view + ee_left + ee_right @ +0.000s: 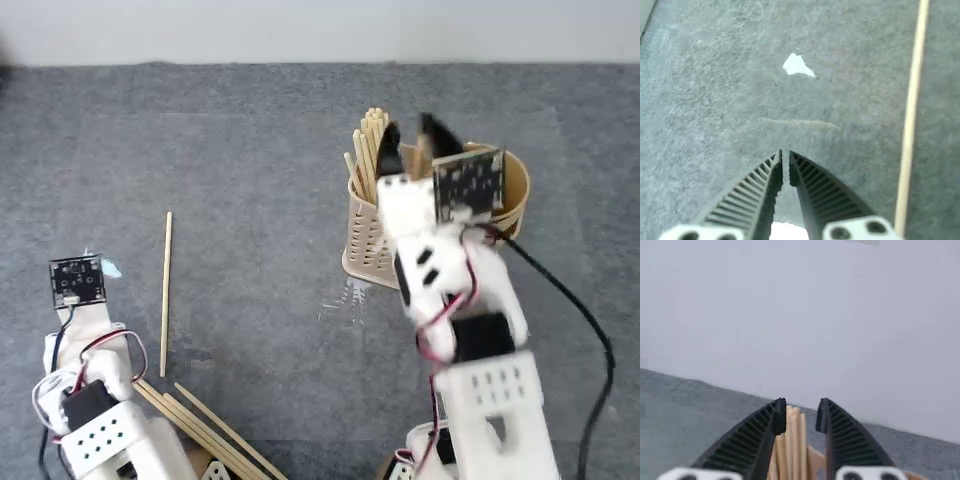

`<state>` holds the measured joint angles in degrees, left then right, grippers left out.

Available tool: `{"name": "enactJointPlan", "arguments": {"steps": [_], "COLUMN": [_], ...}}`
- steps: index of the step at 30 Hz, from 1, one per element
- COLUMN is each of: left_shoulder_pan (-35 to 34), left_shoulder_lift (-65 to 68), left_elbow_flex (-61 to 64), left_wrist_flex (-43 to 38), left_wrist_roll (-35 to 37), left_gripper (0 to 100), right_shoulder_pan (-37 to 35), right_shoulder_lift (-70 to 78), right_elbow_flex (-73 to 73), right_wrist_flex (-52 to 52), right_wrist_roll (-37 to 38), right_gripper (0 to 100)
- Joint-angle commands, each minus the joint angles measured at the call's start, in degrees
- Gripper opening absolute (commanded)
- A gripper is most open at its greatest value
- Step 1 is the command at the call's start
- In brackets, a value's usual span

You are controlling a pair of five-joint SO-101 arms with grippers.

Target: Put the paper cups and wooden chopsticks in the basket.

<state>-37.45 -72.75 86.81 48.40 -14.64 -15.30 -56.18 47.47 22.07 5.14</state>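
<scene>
A tan slatted basket [366, 243] stands right of the table's middle, with a bundle of wooden chopsticks [370, 150] upright in its left side. My right gripper [410, 133] hangs open just above the basket. In the right wrist view, the chopsticks' tips [795, 440] rise between its fingers, and the right gripper [800, 407] is not closed on them. One loose chopstick [167, 290] lies on the left half of the mat. My left gripper [785, 154] is shut and empty low over the mat, with that chopstick [910, 115] beside it.
Several more chopsticks [200, 425] lie fanned at the front edge, beside the left arm's base. A small white scrap [798, 65] lies on the grey mat [260, 180] ahead of the left gripper. A black cable [580, 320] trails right of the right arm.
</scene>
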Motion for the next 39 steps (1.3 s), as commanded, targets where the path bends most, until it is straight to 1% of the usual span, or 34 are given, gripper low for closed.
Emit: {"name": "enactJointPlan", "arguments": {"steps": [1, 3, 5, 9, 12, 15, 20, 26, 30, 32, 35, 39], "left_shoulder_pan": [1.49, 1.76, 1.76, 1.76, 1.76, 1.76, 2.55, 9.58, 15.03, 17.58, 19.87, 20.22], "left_shoulder_lift": [-0.53, -0.53, -0.53, -0.53, -0.09, 0.0, 0.09, 0.09, 1.76, 5.8, 15.38, 29.54], "left_elbow_flex": [-2.77, -3.74, -5.93, -15.16, -23.6, -30.73, -36.35, -36.35, -36.88, -38.29, -42.24, -50.24], "left_wrist_flex": [-0.88, -0.7, 1.85, 13.36, 22.15, 27.6, 28.66, 28.75, 28.57, 28.48, 28.48, 28.4], "left_wrist_roll": [0.09, 0.26, 0.26, 0.35, 0.26, 0.26, 0.18, 0.26, 0.35, 0.35, 0.62, 2.11], "left_gripper": [8, 12, 15, 17, 17, 17, 16, 16, 14, 11, 10, 10], "right_shoulder_pan": [-4.53, -6.29, -6.9, -6.99, -6.99, -7.08, -6.99, -7.08, -7.08, -7.16, -7.08, -7.08], "right_shoulder_lift": [-10.59, -14.9, -18.68, -21.85, -21.67, -22.11, -22.11, -22.11, -22.2, -22.2, -22.2, -22.2], "right_elbow_flex": [-0.18, -0.09, -0.09, 0.0, 1.32, 6.68, 17.85, 28.57, 31.56, 31.82, 31.91, 31.91], "right_wrist_flex": [15.87, 23.52, 29.58, 39.34, 43.65, 43.38, 36.79, 26.24, 23.16, 23.25, 23.34, 23.69], "right_wrist_roll": [-0.7, -0.97, -3.78, -8.44, -10.29, -12.04, -14.86, -15.12, -15.12, -15.12, -15.12, -15.12], "right_gripper": [0.3, 1.8, 0.9, 0.8, 0.8, 0.8, 0.8, 0.9, 0.9, 0.9, 0.9, 0.9]}}
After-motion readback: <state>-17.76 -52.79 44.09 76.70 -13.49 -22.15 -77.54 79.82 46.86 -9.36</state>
